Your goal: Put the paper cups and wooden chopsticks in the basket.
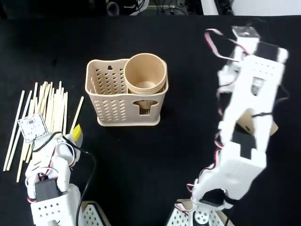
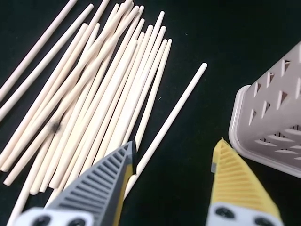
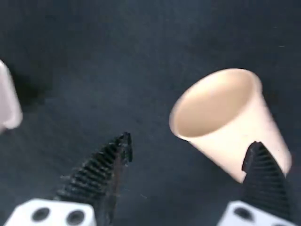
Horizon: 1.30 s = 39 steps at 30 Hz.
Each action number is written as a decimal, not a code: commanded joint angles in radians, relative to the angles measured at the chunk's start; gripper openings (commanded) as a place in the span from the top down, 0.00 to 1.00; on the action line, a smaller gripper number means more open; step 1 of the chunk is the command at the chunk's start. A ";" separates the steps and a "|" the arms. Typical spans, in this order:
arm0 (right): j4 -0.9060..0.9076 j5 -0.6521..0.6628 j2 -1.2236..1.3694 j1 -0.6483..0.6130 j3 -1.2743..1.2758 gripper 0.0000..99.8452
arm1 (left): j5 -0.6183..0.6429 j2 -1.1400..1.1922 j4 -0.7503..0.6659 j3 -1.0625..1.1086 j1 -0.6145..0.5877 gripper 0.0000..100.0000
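A beige slotted basket [image 1: 110, 96] stands mid-table with stacked paper cups [image 1: 145, 73] in its right compartment. Wooden chopsticks [image 1: 47, 108] lie in a loose pile at the left. My left gripper [image 2: 176, 155] hangs open just over the pile's near edge, and a lone chopstick [image 2: 174, 117] runs between its grey and yellow fingers. The basket's corner [image 2: 273, 117] is beside the yellow finger. My right gripper [image 3: 188, 148] is open over a paper cup [image 3: 225, 117] lying on its side, one black finger close against it. From above that cup [image 1: 245, 123] peeks out under the right arm.
The table is covered in black cloth [image 1: 188, 61]. The basket's left compartment [image 1: 106, 80] holds no cups. A basket edge [image 3: 7, 103] shows off to the side of the right gripper. Both arm bases sit at the table's front edge.
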 commanded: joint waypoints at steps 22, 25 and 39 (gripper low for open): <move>0.044 0.180 0.119 0.180 -0.234 0.72 | -0.008 -0.006 -0.011 -0.005 0.001 0.73; 0.044 0.227 0.077 0.218 -0.176 0.72 | -0.008 -0.006 -0.011 -0.005 0.001 0.73; 0.023 0.129 -0.033 0.224 -0.054 0.71 | -0.008 -0.006 -0.011 -0.005 0.001 0.73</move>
